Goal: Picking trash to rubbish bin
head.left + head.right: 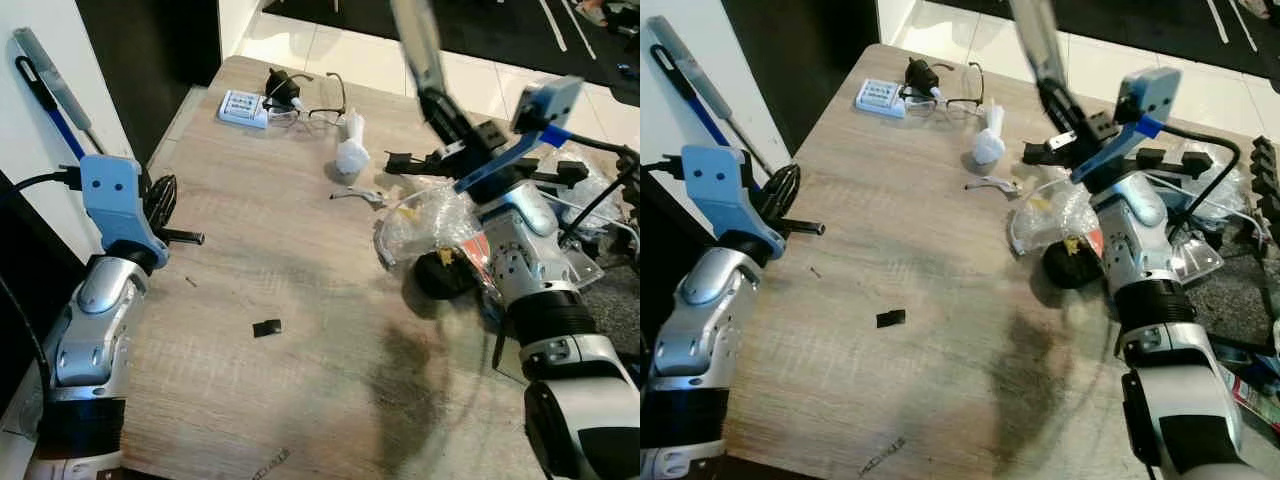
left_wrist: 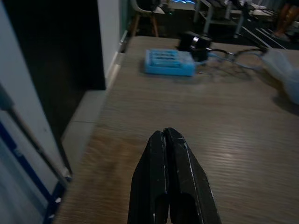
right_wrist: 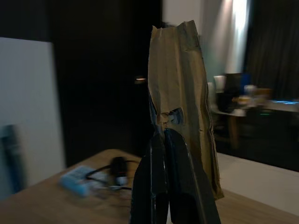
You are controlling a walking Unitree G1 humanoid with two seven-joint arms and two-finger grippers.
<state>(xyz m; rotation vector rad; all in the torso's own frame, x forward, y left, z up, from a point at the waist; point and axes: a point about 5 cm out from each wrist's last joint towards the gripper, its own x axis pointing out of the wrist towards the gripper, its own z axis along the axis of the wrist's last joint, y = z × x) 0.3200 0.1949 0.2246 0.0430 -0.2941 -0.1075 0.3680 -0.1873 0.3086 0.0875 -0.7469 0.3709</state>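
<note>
Brown paper, a long crumpled strip (image 3: 184, 98), stands upright from the right hand (image 3: 167, 135), whose two fingers are pinched tight on its lower end; in the head views it rises as a pale blur toward the top centre of the frame. No rubbish bin is in sight, so I'd say the step is the carry: keep the pinch firm, hold the strip clear of the clutter, and turn slowly so it doesn't flap loose. The left hand (image 2: 164, 140) hovers at the left edge of the wooden bench (image 1: 300, 400), fingers pressed together on nothing. On the bench I count one blue battery case (image 1: 244, 107), one pair of glasses (image 1: 322, 100), one white crumpled tissue (image 1: 352, 150), one clear plastic bag (image 1: 425, 222) and one small black scrap (image 1: 266, 327).
</note>
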